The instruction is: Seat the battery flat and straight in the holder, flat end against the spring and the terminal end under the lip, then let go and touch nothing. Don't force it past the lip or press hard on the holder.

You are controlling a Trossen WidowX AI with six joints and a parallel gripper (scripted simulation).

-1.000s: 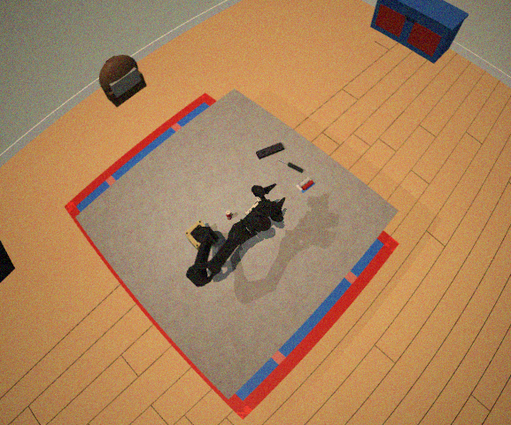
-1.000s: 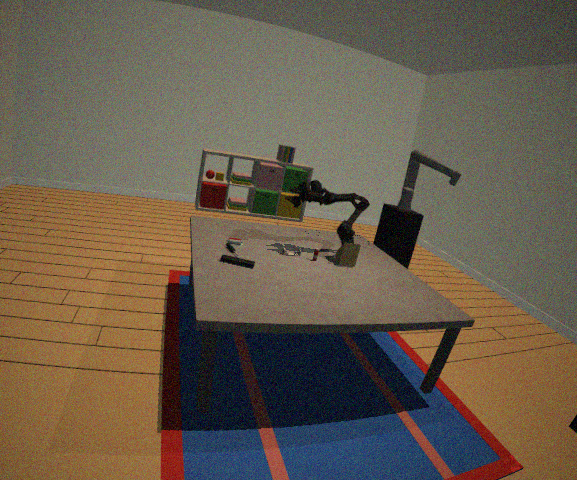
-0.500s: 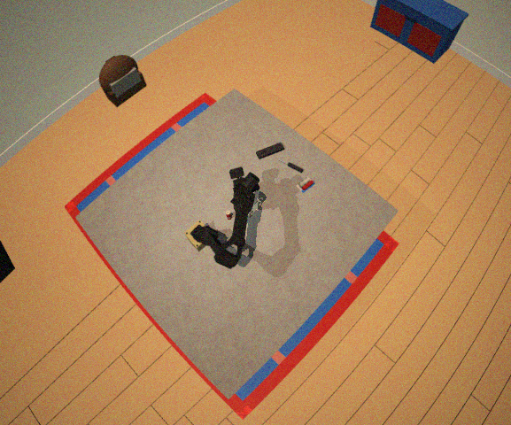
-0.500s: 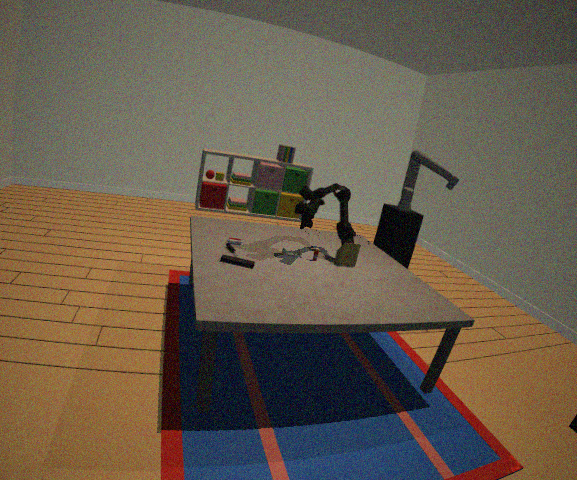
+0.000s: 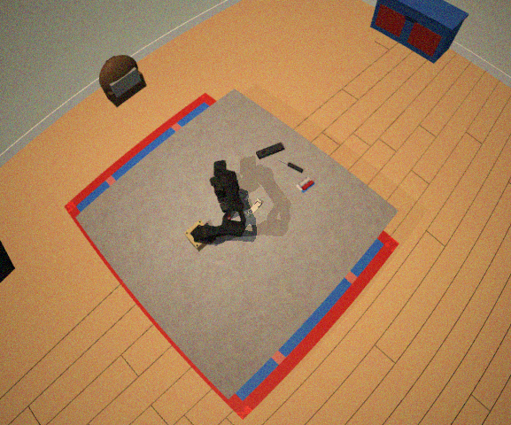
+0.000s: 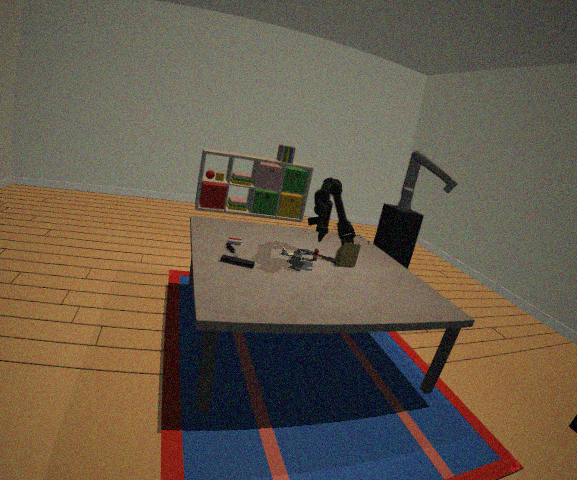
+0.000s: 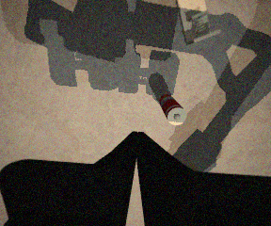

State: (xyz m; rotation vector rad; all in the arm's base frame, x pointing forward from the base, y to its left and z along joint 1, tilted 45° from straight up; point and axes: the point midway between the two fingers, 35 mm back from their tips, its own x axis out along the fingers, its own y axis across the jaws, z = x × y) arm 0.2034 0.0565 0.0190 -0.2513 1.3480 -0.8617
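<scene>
The battery (image 5: 228, 218) (image 6: 315, 253) (image 7: 168, 104) stands upright on the table (image 5: 228, 292) (image 6: 298, 299), dark at the bottom and red higher up, with a pale round end facing up. My gripper (image 6: 320, 239) (image 7: 136, 137) is shut with its tips together and nothing between them. It points down above the table; in the wrist view the battery is just beyond the tips and a little to the right, apart from them. The holder, a small pale piece (image 5: 257, 204) (image 7: 191, 19), lies farther off at the top of the wrist view, partly cut off and in shadow. Its spring and lip cannot be made out.
A long black block (image 5: 270, 150) (image 6: 237, 261), a dark screwdriver (image 5: 295, 167) (image 6: 231, 247) and a small red, white and blue item (image 5: 306, 185) (image 6: 234, 240) lie beyond the holder. The arm's yellowish mount (image 6: 347, 255) stands on the battery's other side.
</scene>
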